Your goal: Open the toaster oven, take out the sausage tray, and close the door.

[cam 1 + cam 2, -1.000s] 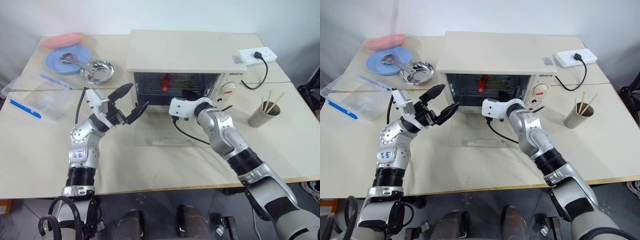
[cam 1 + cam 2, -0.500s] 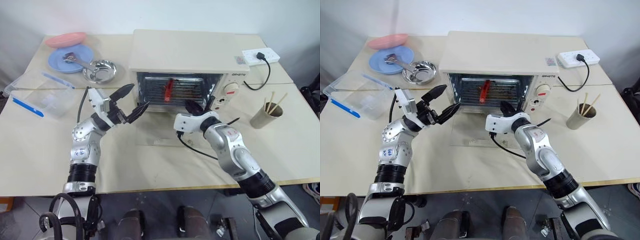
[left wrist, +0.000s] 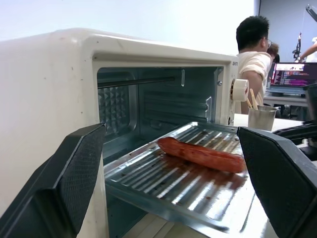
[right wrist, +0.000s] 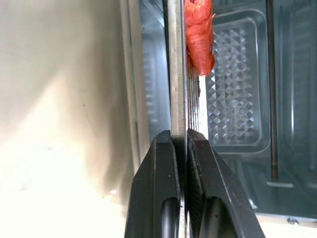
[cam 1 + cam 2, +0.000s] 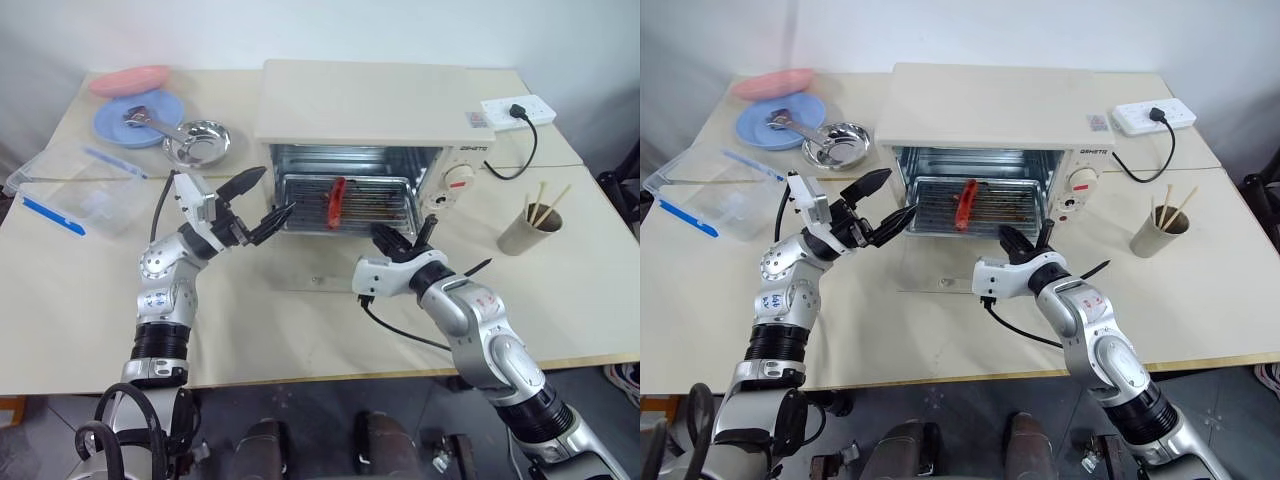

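Silver and ribbed, the sausage tray (image 5: 345, 203) sticks halfway out of the toaster oven (image 5: 365, 120), its front edge clamped between the closed fingers of the right gripper (image 4: 181, 144). One red sausage (image 5: 965, 203) lies on the tray just beyond that gripper, slightly toward the other arm. The door (image 5: 315, 272) lies flat on the worktop (image 5: 90, 300) beneath the tray. Off the tray's near corner, the left gripper (image 5: 262, 200) hovers with fingers spread wide, holding nothing.

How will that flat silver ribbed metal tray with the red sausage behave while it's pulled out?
The flat silver ribbed metal tray looks thin but stiff. Pinched at its front edge by the right gripper, it may sag. The red sausage lies loose and could roll.
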{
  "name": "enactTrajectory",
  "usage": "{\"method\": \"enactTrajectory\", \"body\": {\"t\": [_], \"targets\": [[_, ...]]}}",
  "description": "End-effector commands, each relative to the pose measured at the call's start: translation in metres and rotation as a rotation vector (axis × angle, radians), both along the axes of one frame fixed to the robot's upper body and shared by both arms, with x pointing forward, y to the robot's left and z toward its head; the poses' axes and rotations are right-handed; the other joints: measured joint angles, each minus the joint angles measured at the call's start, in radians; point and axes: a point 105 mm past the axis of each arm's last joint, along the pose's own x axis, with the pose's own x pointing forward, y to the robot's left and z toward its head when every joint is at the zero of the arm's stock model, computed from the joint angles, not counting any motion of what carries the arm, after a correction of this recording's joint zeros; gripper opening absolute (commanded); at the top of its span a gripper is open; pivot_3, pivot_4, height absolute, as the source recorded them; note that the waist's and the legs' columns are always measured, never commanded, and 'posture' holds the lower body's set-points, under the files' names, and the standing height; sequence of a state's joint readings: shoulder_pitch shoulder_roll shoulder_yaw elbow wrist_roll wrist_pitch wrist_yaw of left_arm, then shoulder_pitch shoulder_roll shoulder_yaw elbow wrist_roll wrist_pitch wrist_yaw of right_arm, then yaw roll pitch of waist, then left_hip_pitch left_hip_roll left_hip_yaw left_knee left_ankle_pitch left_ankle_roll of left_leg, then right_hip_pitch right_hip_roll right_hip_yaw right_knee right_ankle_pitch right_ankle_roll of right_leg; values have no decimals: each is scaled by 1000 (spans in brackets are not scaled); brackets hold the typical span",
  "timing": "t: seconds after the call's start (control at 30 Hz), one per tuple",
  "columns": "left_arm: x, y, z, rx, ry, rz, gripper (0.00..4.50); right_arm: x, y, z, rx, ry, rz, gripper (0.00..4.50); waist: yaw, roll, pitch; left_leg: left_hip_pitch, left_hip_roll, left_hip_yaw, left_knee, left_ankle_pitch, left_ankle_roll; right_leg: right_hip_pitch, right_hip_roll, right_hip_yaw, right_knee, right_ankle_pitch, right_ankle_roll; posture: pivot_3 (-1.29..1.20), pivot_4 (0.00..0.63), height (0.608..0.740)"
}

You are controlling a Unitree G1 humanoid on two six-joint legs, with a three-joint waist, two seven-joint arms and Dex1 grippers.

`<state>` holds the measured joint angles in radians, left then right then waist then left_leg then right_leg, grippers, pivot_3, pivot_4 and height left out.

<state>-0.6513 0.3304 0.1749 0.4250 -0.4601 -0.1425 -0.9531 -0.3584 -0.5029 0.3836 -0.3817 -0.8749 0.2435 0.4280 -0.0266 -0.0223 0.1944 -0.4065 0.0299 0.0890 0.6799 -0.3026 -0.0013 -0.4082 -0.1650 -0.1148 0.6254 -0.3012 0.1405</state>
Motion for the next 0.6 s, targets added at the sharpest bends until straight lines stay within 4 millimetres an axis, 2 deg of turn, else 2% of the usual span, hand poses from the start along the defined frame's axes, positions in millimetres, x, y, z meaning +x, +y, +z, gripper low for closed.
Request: {"method": "enactTrajectory", "body": {"t": [0.03,0.33,0.5,0.6], "targets": [[0,3,10,7,-34,10,4500,-12,3,19,51,-58,22,15,0,0,0,0,0,0,0,0,0,0,0,0,0,0,0,0,150,740],[-4,11,8,18,-5,8,4500,-28,2,15,28,-55,54,15,0,0,0,0,0,0,0,0,0,0,0,0,0,0,0,0,150,740],[-17,20,8,16,43,-14,4500,-37,3,18,12,-96,96,15,-1,0,0,0,0,0,0,0,0,0,0,0,0,0,0,0,150,740],[-29,29,15,-42,99,-19,4500,-41,-1,20,24,-120,101,15,0,0,0,0,0,0,0,0,0,0,0,0,0,0,0,0,150,740]]}}
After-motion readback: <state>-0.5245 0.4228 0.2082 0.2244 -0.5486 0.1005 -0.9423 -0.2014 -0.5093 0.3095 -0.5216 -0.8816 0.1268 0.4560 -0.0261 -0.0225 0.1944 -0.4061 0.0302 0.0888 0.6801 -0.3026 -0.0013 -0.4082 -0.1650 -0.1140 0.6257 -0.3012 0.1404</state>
